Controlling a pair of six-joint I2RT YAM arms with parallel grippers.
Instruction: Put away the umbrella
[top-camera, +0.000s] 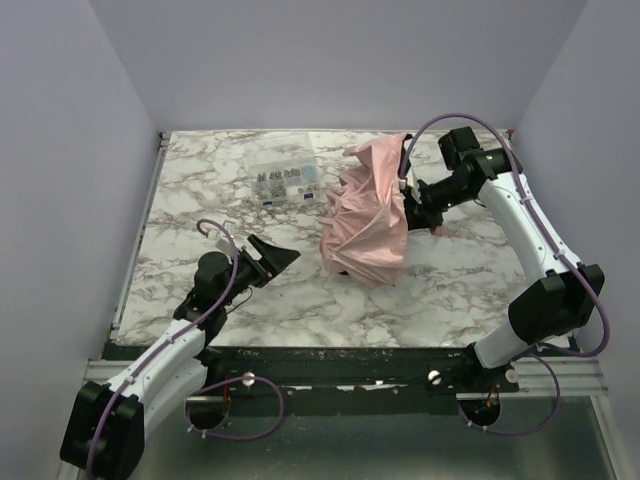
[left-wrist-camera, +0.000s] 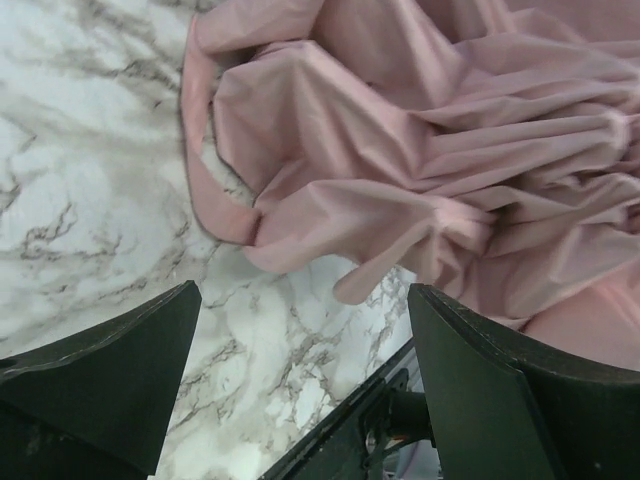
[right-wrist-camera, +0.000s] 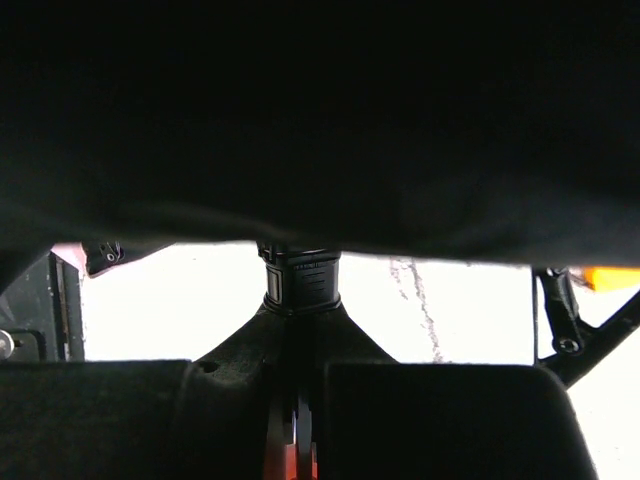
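The umbrella is held up half-collapsed right of centre above the marble desk, its light, soft, slippery pink folds slumping. Its stiff black shaft is looking the surer hold. The right end effector is clamped shut, apparently pinching that shaft, while the left end effector is hovering wide open near the canopy's edge.
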